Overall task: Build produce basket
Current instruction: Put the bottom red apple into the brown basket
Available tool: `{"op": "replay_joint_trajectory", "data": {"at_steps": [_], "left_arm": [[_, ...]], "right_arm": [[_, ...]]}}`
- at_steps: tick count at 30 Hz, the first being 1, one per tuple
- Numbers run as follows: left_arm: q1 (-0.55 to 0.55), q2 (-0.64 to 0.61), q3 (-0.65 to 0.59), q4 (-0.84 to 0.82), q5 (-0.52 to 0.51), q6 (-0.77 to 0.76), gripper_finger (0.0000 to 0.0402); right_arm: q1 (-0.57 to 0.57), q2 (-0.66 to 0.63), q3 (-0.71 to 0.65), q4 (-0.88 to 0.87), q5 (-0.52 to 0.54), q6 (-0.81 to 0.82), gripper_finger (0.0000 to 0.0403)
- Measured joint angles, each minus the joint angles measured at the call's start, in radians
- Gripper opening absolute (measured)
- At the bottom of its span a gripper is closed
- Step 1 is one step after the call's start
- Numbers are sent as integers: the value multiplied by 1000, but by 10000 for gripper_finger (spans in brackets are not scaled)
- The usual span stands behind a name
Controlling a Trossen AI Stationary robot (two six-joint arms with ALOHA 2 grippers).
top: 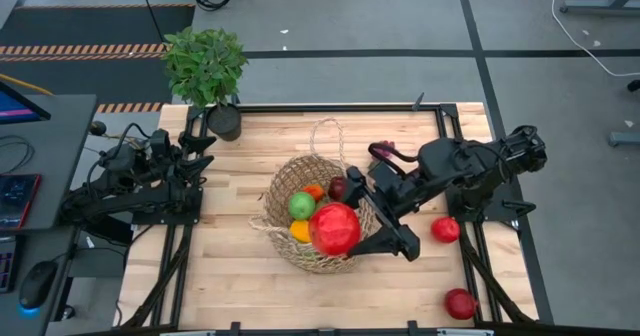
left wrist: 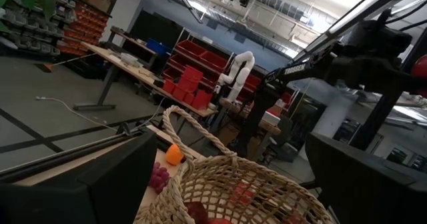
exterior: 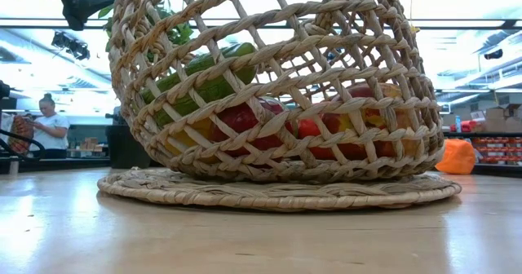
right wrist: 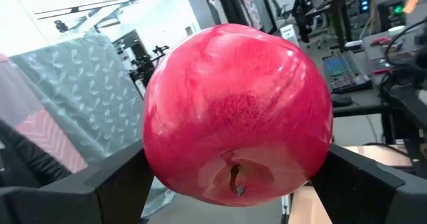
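Glossy round red apple (right wrist: 237, 114) – right fingers (right wrist: 347, 184), open-weave wicker basket (top: 285, 191)

From above, the red apple (top: 334, 228) held over the basket (top: 290, 181) covers much of what lies inside at about four o'clock. At table height the weave screens the produce (exterior: 245, 115) into slivers, and the basket's top runs off at twelve. The right wrist picture is mostly apple, hiding the table beyond.
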State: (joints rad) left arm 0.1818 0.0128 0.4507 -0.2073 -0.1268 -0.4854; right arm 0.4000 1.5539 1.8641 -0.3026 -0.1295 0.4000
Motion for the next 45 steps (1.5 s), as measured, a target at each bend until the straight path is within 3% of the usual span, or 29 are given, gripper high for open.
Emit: {"op": "replay_joint_trajectory", "data": {"at_steps": [8,12,19,30,41,45], "left_arm": [[0,0,0,0,0,0,390],[0,0,0,0,0,0,390],[0,0,0,0,0,0,390],[0,0,0,0,0,0,390],[0,0,0,0,0,0,390],[0,0,0,0,0,0,390]], "right_arm": [[0,0,0,-15,68,-44,366],[0,0,0,-36,155,-78,366],[-17,18,0,-58,487,-290,366],[-28,197,0,-129,930,-704,366],[-85,348,0,-125,976,-1084,366],[-101,411,0,-134,977,-1123,366]]}}
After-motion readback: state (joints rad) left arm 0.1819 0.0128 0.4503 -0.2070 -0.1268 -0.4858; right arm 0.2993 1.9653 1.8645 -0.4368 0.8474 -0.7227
